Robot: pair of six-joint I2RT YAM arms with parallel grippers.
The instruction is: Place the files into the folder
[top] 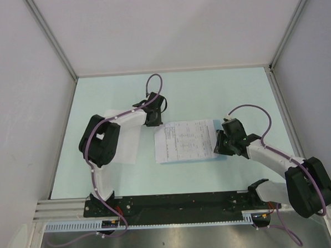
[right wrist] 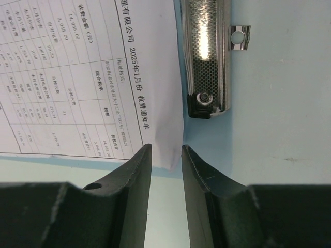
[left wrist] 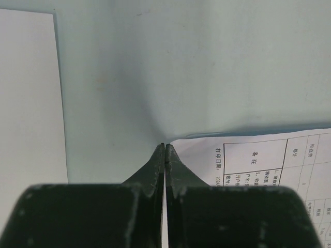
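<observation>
A printed sheet of the files (top: 186,140) lies on the pale-blue folder (top: 189,160) at mid table. My left gripper (top: 152,122) is at the folder's far left corner. In the left wrist view it (left wrist: 165,144) is shut, with its tips beside the sheet's corner (left wrist: 269,160). My right gripper (top: 218,146) is at the sheet's right edge. It (right wrist: 165,147) is open, with the sheet's corner (right wrist: 129,77) between its fingers. The folder's metal clip (right wrist: 209,57) lies on the blue folder (right wrist: 258,124).
A blank white sheet (top: 128,145) lies on the table under the left arm and shows at the left of the left wrist view (left wrist: 28,103). White walls enclose the pale mint tabletop (top: 208,94) on three sides.
</observation>
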